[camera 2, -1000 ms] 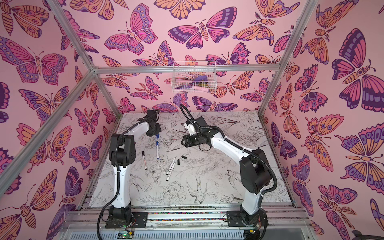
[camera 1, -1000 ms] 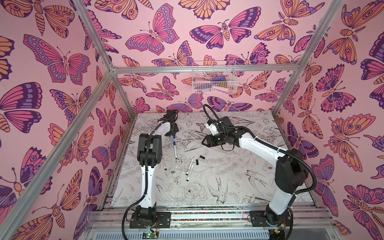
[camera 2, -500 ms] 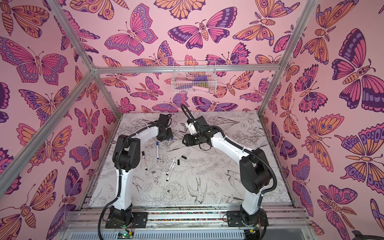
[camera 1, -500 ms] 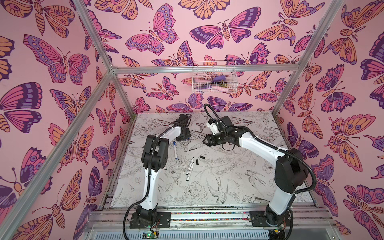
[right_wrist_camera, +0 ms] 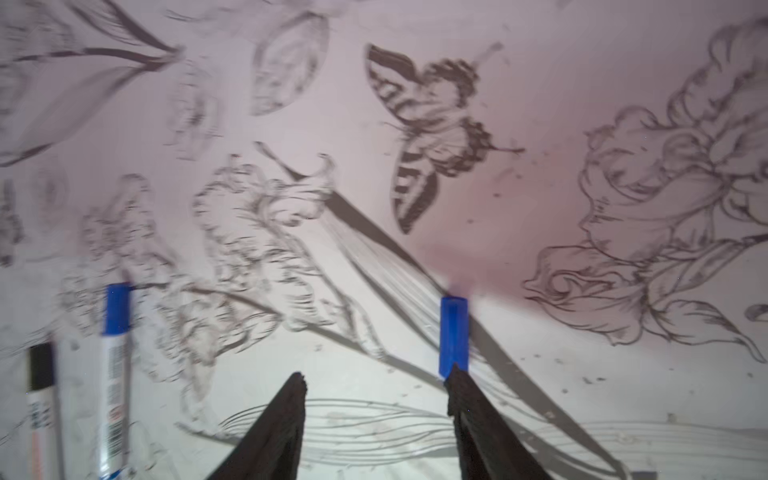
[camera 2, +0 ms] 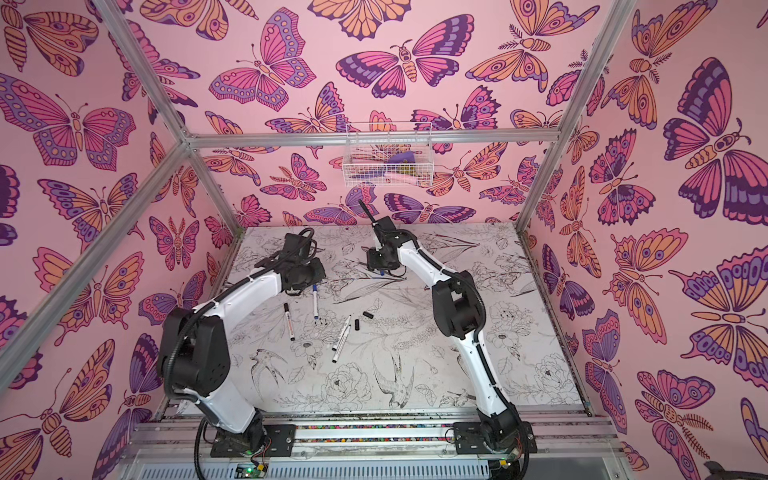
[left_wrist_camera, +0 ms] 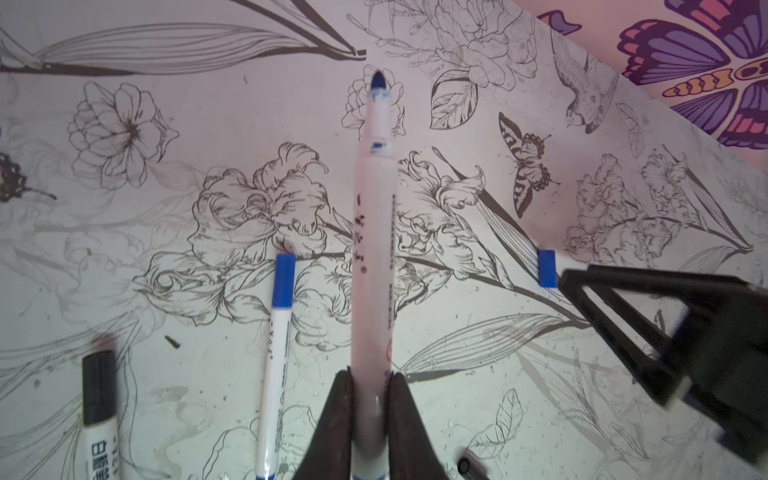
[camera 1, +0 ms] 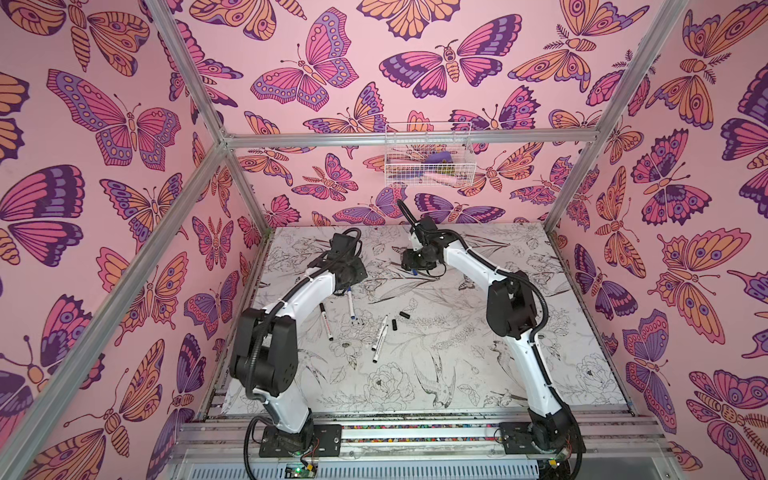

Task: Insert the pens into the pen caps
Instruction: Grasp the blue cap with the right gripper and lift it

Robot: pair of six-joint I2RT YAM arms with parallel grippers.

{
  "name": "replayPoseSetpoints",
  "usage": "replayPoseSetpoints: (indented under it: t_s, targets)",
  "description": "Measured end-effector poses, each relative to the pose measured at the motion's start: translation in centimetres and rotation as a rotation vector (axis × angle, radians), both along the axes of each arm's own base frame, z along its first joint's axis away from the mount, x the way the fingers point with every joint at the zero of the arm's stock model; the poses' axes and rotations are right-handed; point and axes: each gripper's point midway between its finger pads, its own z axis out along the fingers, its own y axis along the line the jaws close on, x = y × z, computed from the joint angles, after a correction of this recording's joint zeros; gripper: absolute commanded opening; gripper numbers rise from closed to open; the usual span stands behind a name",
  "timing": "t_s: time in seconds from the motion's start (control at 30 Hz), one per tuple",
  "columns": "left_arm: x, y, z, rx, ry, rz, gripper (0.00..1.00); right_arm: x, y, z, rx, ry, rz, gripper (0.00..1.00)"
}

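Observation:
My left gripper [left_wrist_camera: 371, 376] is shut on an uncapped pen [left_wrist_camera: 371, 249] with a white barrel and bare blue tip, held low over the table. A blue pen cap [right_wrist_camera: 454, 332] lies on the table, just past one fingertip of my open right gripper [right_wrist_camera: 377, 374], which has nothing between its jaws. That cap [camera 1: 414, 273] shows under the right gripper [camera 1: 411, 266] in both top views. Near the left gripper [camera 1: 347, 286] lie a blue-capped pen [left_wrist_camera: 279, 332] and a black-capped pen [left_wrist_camera: 99, 399]. Two more pens [camera 1: 380, 338] and two black pen caps [camera 1: 404, 315] lie mid-table.
The table [camera 1: 457, 374] is a floral-printed sheet inside pink butterfly walls and an aluminium frame. A white wire basket [camera 1: 428, 156] hangs on the back wall above both arms. The two grippers work close together at the back centre.
The left arm has folded down and swung its gripper, with the pen, away from the right gripper. The right gripper's jaws have spread wider over the blue cap.

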Motion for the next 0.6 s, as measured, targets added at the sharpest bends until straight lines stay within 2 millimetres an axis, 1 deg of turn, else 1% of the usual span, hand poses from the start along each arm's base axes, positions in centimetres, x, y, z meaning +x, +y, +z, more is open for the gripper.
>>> replayPoseSetpoints:
  t_s: [0.07,0.1,0.13,0.2,0.3,0.43,0.6]
  targets:
    - [-1.0,0.3,-0.6,-0.001,0.012,0.008,0.0,0.3,-1.5,-2.2,-0.049,0.042,-0.028,0.56]
    - [-1.4,0.5,-0.9,0.0,0.019,0.009,0.0,0.6,-1.8,-2.3,-0.057,0.039,-0.032,0.56]
    - [-1.8,0.6,-1.1,0.0,0.026,0.012,0.0,0.9,-2.1,-2.1,-0.073,0.027,-0.036,0.55]
    - [-2.3,0.8,-1.3,0.002,0.03,0.015,0.0,0.8,-2.5,-2.0,-0.105,0.024,-0.035,0.54]
    - [-2.5,0.9,-0.5,-0.002,0.01,0.017,0.0,0.4,-3.5,-2.8,-0.17,0.037,-0.035,0.5]
    - [-2.5,0.9,0.7,-0.011,-0.022,0.018,0.0,0.5,-4.1,-3.1,-0.225,0.022,-0.039,0.44]
    - [-2.5,0.8,0.8,-0.016,-0.022,0.013,0.0,1.3,-4.2,-3.1,-0.247,0.002,-0.047,0.41]
